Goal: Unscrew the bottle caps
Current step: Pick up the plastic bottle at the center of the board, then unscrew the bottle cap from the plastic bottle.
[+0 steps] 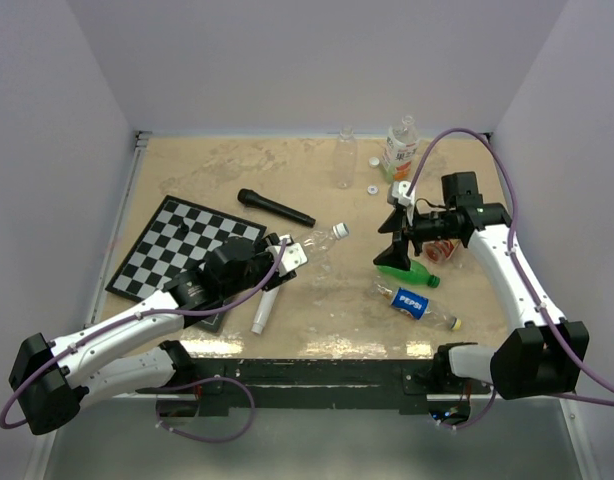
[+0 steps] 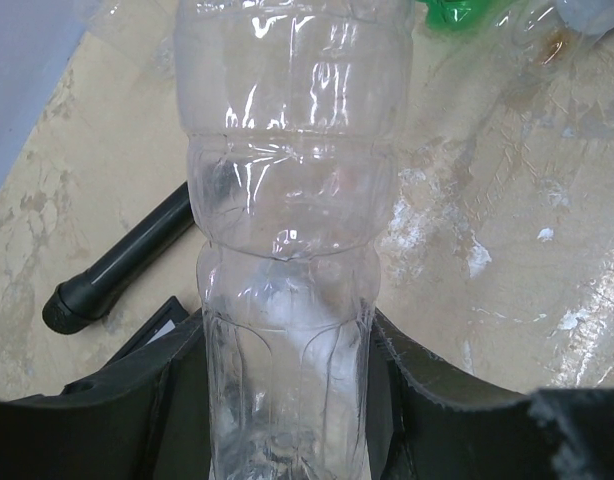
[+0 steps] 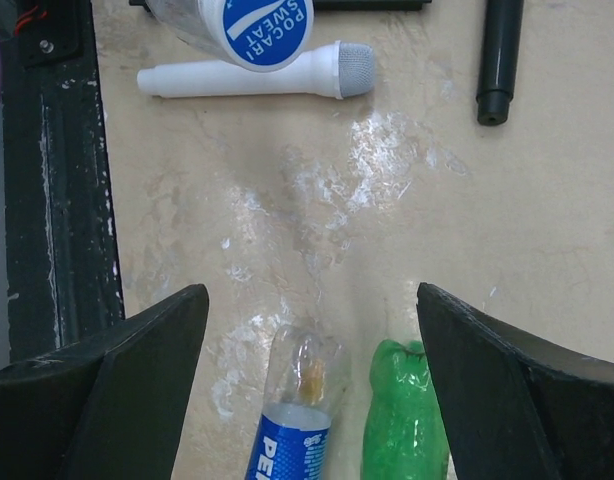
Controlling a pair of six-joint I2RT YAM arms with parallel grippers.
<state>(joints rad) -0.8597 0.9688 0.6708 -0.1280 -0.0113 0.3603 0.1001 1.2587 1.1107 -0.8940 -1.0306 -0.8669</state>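
Clamping clear bottle [image 1: 312, 243] right of chessboard [image 1: 182, 250] in left gripper [image 1: 289, 255]; holding right gripper [image 1: 392, 240] apart, empty. Judging two loose caps [image 1: 373, 161] done, clamped bottle's cap [image 1: 340, 229] pending.

Your white cap [image 1: 373, 161] and second white cap [image 1: 371, 188]: loose, flat on the far table [image 1: 217, 165]. Blue cap [image 3: 267, 25]: screwed on its bottle [image 1: 317, 243].

Bright even light, soft shadows, sharp
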